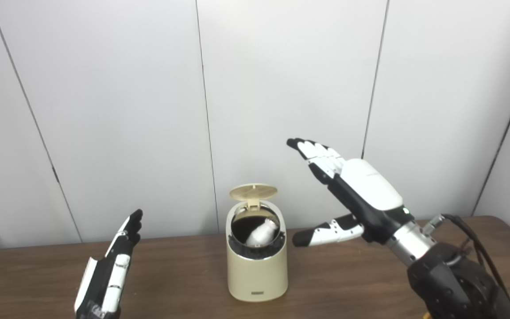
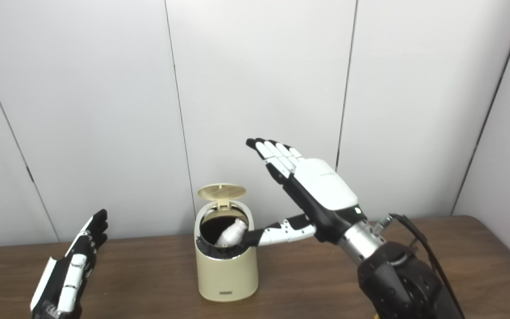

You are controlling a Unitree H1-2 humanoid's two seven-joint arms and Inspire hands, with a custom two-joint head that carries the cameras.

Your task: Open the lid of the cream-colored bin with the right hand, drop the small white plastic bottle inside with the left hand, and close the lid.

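Note:
The cream-colored bin [image 1: 257, 270] stands on the brown table at centre, its round lid [image 1: 253, 191] tipped up and open at the back. The small white plastic bottle [image 1: 262, 233] lies tilted inside the dark opening. My right hand [image 1: 352, 190] is raised to the right of the bin and above it, open, fingers stretched up and left, thumb pointing toward the bin's rim without touching the lid. My left hand [image 1: 109, 270] is low at the left, open and empty, well apart from the bin.
The wooden table [image 1: 184, 274] runs across the lower picture, with a white panelled wall [image 1: 104, 110] close behind it. A black cable [image 1: 472, 235] loops off my right forearm at the right.

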